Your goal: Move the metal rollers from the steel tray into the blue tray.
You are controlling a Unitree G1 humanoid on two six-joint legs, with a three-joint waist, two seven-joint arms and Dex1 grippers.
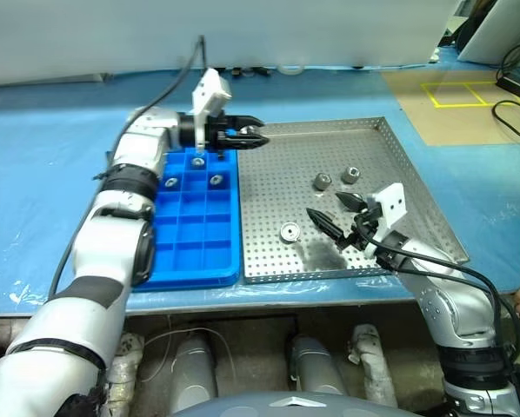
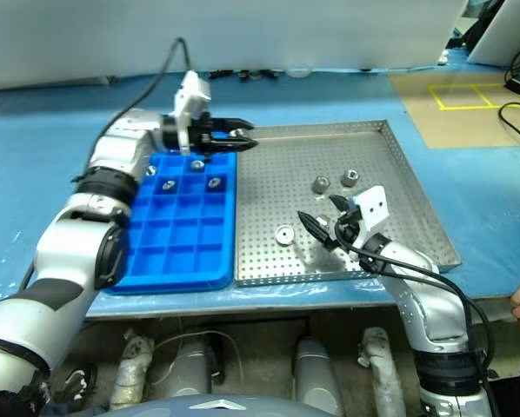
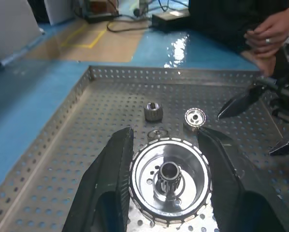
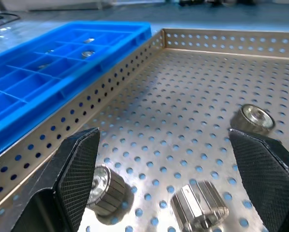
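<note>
Rollers sit in two places: four lie loose on the steel tray (image 1: 269, 252), and four rest in compartments at the far end of the blue tray (image 1: 190, 261). Our left hand (image 1: 243, 135) pinches one roller (image 3: 169, 187) between its fingers and hovers level at the seam between the two trays, at about twelve o'clock of the blue one. We judge it is carrying that piece across to a free compartment.

Our right hand (image 1: 340, 215) hangs with its fingers spread wide over the steel tray's near part, at about five o'clock from the loose rollers (image 1: 322, 182), (image 1: 350, 175) and (image 1: 289, 232), probably lined up for the next pick.

From the head cameras the pinched roller is barely visible between the dark fingers. A person's hand shows past the steel tray's right side, cut off by the frame edge.
</note>
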